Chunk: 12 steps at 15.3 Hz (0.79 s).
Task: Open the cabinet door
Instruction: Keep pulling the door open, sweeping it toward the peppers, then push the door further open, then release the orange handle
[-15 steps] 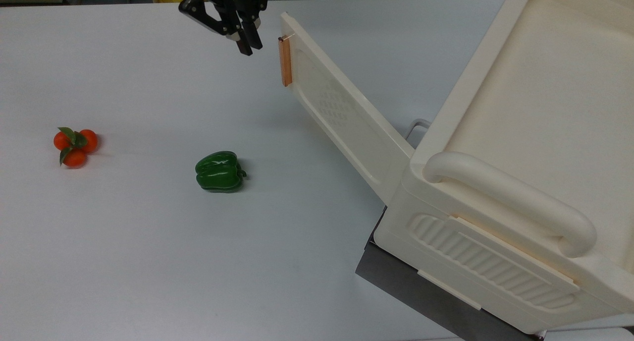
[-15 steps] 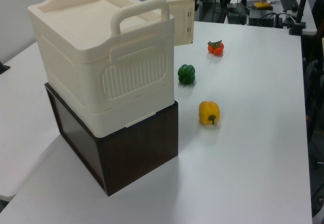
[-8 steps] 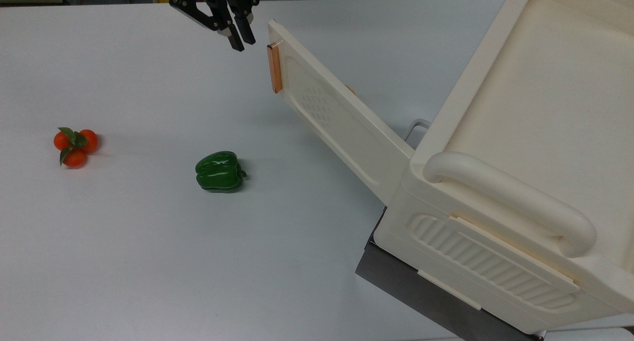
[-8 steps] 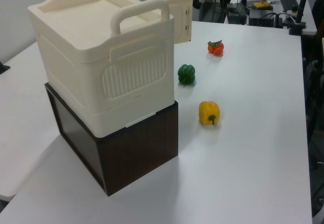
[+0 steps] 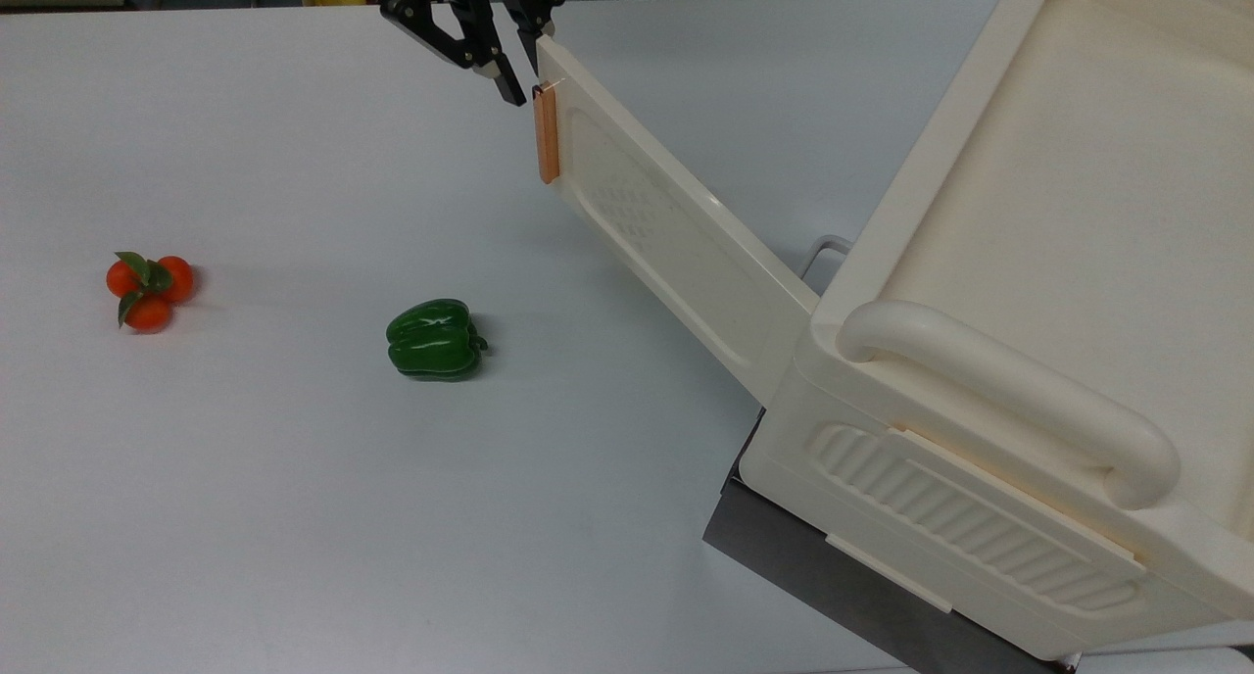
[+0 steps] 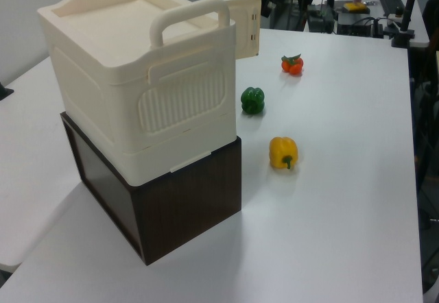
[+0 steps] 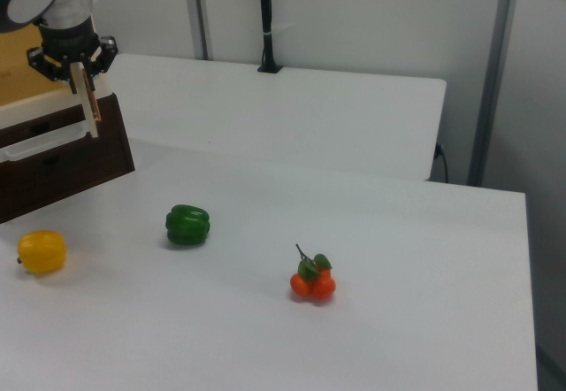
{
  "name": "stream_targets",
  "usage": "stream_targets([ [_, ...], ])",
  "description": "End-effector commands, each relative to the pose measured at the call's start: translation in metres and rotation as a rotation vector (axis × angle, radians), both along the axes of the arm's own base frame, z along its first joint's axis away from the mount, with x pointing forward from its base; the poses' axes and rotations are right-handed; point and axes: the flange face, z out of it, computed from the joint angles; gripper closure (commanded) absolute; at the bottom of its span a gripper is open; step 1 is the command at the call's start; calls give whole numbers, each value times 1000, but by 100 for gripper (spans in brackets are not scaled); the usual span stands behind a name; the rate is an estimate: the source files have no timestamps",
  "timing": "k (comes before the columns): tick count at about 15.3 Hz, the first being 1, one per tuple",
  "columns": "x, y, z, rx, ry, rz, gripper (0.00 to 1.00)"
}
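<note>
My hand (image 5: 522, 88), fingers spread and gripping nothing, sits at the door's (image 5: 676, 228) free edge above the copper handle (image 5: 547, 135) to swing it wider.

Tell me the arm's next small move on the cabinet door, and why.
Probably a short pull on the door's free edge to swing it wider. The gripper sits right at the copper handle, fingers straddling the top edge, and the door already stands well open.
</note>
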Motion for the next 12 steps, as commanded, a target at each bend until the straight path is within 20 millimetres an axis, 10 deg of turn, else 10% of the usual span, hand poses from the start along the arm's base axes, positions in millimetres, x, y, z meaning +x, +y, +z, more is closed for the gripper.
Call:
stream_targets([
  [1, 3, 13, -5, 32, -36, -24, 73],
  [12, 36, -19, -22, 15, -185, -135, 74],
])
